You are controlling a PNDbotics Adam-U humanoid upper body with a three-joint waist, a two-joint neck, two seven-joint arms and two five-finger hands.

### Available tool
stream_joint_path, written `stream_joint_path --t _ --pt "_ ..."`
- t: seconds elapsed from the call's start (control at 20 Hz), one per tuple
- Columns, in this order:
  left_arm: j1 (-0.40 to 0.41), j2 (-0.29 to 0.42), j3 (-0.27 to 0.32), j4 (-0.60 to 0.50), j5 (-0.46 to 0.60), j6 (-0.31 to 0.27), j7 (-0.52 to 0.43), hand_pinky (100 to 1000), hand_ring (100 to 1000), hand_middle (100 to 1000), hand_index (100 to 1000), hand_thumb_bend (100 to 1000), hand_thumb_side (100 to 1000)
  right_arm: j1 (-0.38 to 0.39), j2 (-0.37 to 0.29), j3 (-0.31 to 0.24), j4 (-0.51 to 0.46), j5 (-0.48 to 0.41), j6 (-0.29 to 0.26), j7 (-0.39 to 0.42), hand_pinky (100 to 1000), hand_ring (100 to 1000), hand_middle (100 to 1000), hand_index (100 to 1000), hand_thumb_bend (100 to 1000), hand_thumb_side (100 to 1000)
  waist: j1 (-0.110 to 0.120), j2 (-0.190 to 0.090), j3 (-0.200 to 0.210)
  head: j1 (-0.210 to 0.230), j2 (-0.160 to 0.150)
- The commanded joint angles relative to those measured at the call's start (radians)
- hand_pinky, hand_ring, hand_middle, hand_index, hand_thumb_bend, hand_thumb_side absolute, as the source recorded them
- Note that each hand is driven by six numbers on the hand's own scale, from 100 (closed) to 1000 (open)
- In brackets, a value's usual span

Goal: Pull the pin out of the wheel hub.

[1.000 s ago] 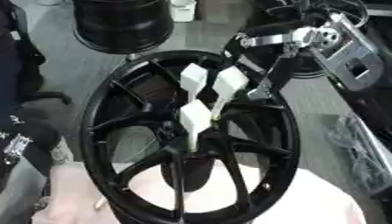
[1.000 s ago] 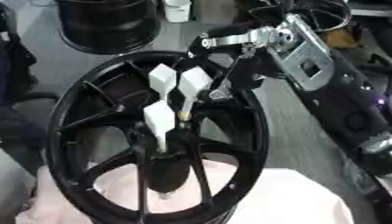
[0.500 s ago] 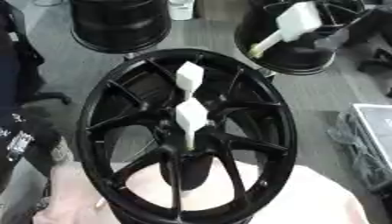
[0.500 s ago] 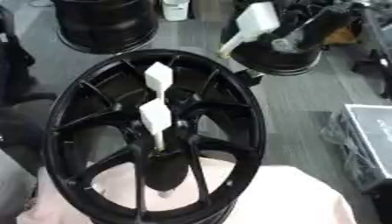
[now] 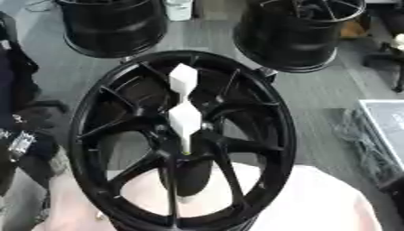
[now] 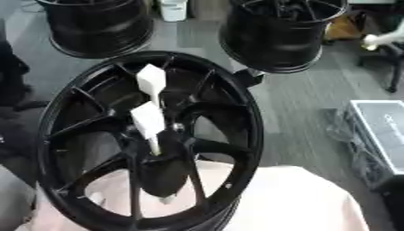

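Wheel hub (image 5: pixel 260 113): black, multi-spoke, lying face up in the middle of both views, its near part resting on a pale pink covering (image 5: pixel 315 198) that fills the lower edge.

Two white pins stand in it. The upper pin (image 5: pixel 182 79) has a blocky white head and sits over the far spokes. Its thin stem runs down toward the centre. The lower pin (image 5: pixel 185 122) has the same blocky head and stands just in front of it. Its stem enters the hub near the centre bore. The two heads are just apart, one above the other in the view, and both are tilted slightly.

Robot hands: the left hand shows at the left edge of the left eye view; the right hand cannot be made out in either view, so its pose and finger state cannot be reported. Nothing touches either pin. A small pale shape (image 6: pixel 380 39) shows at the far right edge of the right eye view; what it is cannot be told.

Surroundings: two more black wheels stand on the grey floor beyond the hub, one at far left (image 5: pixel 114 27) and one at far right (image 5: pixel 300 34). A white container (image 5: pixel 179 9) sits between them. A grey-edged case (image 6: pixel 383 135) lies on the right.
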Motion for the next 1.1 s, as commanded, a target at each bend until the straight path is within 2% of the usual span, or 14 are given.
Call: stream_joint_path --t 0.05,0.15,0.3,0.45,0.7,0.75,0.8,0.95,1.1 --pt "-0.004 0.006 0.01 -0.013 0.001 0.002 0.008 660 725 705 797 524 718 0.043 0.033 -0.066 0.151 0.008 0.169 -0.157 739 802 860 986 296 375 0.001 -0.01 -0.004 -0.001 -0.008" --pt "-0.004 0.005 0.011 -0.013 0.002 0.004 0.01 660 724 705 797 525 719 0.071 0.074 -0.08 0.205 -0.015 0.262 -0.266 735 801 863 987 282 404 0.003 -0.01 -0.005 -0.005 -0.01" --pt "-0.004 0.003 0.012 -0.013 0.003 0.004 0.012 660 724 704 797 524 719 0.101 0.132 -0.088 0.202 -0.078 0.308 -0.406 717 783 841 973 245 420 0.006 -0.01 -0.005 -0.01 -0.011" --pt "-0.004 0.001 0.013 -0.013 0.003 0.005 0.014 660 724 703 797 524 719 0.119 0.182 -0.076 0.14 -0.122 0.287 -0.473 704 765 815 951 214 397 0.006 -0.01 -0.002 -0.015 -0.012" --pt "-0.008 -0.003 0.013 -0.015 0.006 0.006 0.015 660 723 702 796 521 719 0.139 0.262 -0.048 -0.057 -0.124 0.217 -0.493 673 731 772 927 155 358 0.007 -0.008 0.004 -0.009 -0.016" --pt "-0.009 -0.003 0.013 -0.015 0.007 0.007 0.016 660 723 701 796 529 706 0.146 0.282 -0.036 -0.113 -0.119 0.192 -0.488 669 727 762 926 730 416 0.007 -0.007 0.004 -0.007 -0.016" --pt "-0.01 -0.004 0.013 -0.015 0.007 0.007 0.016 660 723 702 796 520 719 0.152 0.303 -0.023 -0.167 -0.116 0.168 -0.478 669 727 768 926 154 359 0.008 -0.006 0.004 -0.005 -0.016" --pt "-0.015 -0.008 0.011 -0.017 0.009 0.008 0.017 659 723 701 796 519 719 0.173 0.366 0.041 -0.319 -0.167 0.099 -0.426 664 722 759 924 140 378 0.01 -0.005 0.002 0.001 -0.014" --pt "-0.017 -0.01 0.01 -0.017 0.011 0.011 0.02 659 723 700 796 518 720 0.193 0.405 0.105 -0.403 -0.227 0.061 -0.351 662 721 757 925 139 387 0.012 -0.005 -0.002 0.001 -0.014"
